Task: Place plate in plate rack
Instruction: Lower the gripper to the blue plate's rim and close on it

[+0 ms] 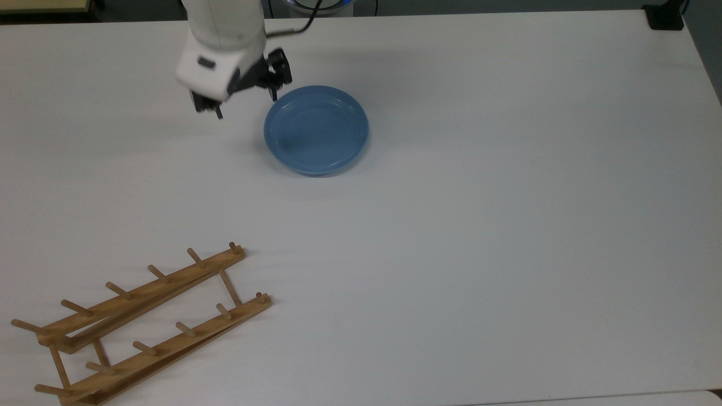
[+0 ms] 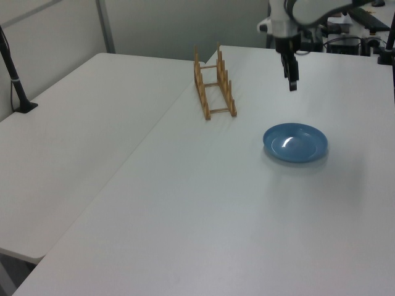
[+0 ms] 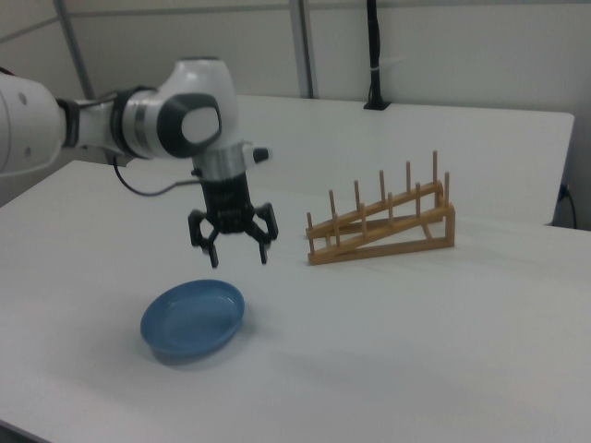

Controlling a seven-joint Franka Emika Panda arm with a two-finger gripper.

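Light-blue plate (image 1: 316, 129): flat on white table (image 1: 507, 225).
Gripper (image 3: 235, 249): spread wide, empty, above plate's edge.
Wooden plate rack (image 1: 141, 324): well apart.

The white arm reaches in from the right view's left edge, its black hand (image 3: 238, 254) pointing down, fingers spread apart.
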